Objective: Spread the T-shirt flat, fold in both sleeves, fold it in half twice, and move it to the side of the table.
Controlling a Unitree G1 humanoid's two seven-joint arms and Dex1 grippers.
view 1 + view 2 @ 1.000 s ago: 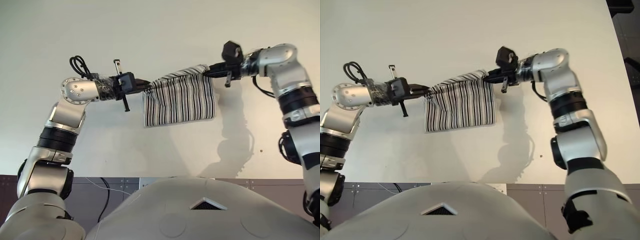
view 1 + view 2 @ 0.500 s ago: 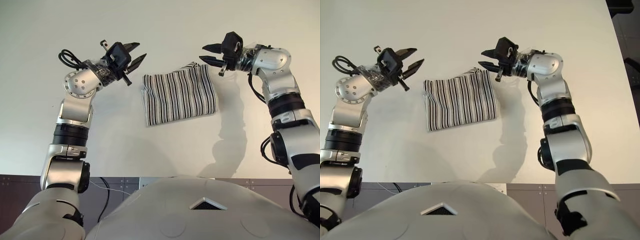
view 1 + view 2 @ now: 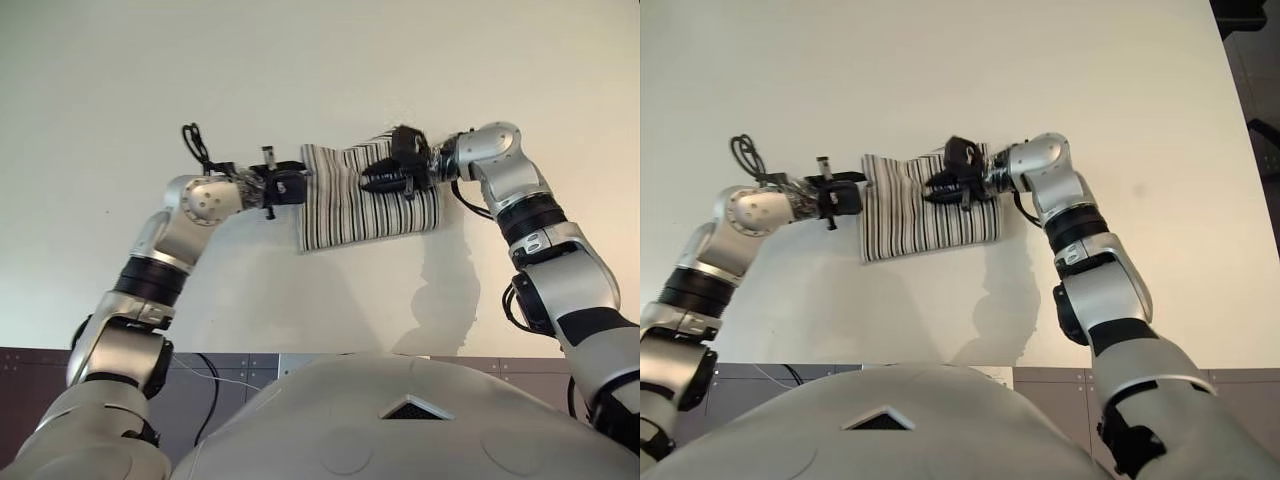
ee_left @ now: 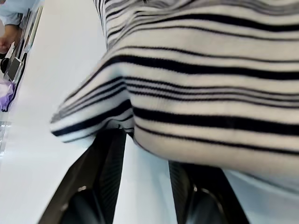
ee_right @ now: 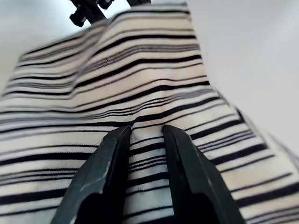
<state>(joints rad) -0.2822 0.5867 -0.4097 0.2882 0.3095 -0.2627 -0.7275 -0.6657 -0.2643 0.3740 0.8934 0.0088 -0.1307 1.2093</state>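
Note:
The striped T-shirt [image 3: 350, 215] lies folded into a small rectangle on the white table [image 3: 300, 60], far out in front of me. At the shirt's left edge is my left gripper [image 3: 300, 183], and the left wrist view has the fabric [image 4: 210, 70] draped over its fingertips. My right gripper [image 3: 368, 178] rests on top of the shirt near its far right part. Its fingers [image 5: 110, 154] stand close together with a small gap between them.
Bare white tabletop surrounds the shirt on every side. The table's right edge [image 3: 1230, 90] borders a dark floor. Below the table's near edge, a dark strip with a cable [image 3: 210, 390] runs.
Half a second ago both grippers hung open above the table, apart from the shirt. Both have since come down and inward onto it, and the shirt sits slightly to the right of where it lay.

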